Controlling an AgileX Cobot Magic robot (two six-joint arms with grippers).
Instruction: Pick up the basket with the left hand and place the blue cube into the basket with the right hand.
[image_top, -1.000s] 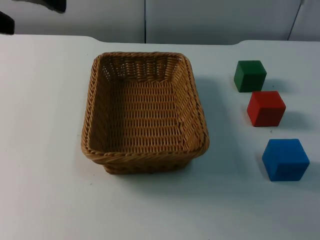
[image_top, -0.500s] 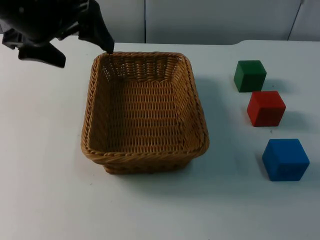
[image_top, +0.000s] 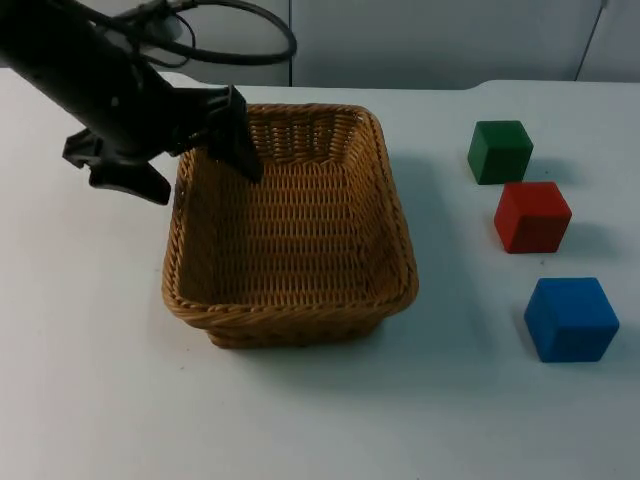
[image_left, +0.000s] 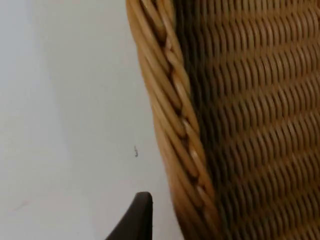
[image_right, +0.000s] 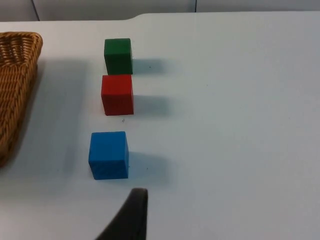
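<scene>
White surface (image_top: 90, 380) is carrying the ungrasped basket (image_top: 290, 225), its rim straddled by the open left pincer (image_top: 200, 165), while the blue cube (image_top: 571, 318) is lying untouched.

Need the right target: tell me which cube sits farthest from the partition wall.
The blue cube; the red cube and green cube stand closer to the wall.

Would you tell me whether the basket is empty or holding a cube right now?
Empty: the basket shows only bare weave inside, and the blue cube sits on the table.
</scene>
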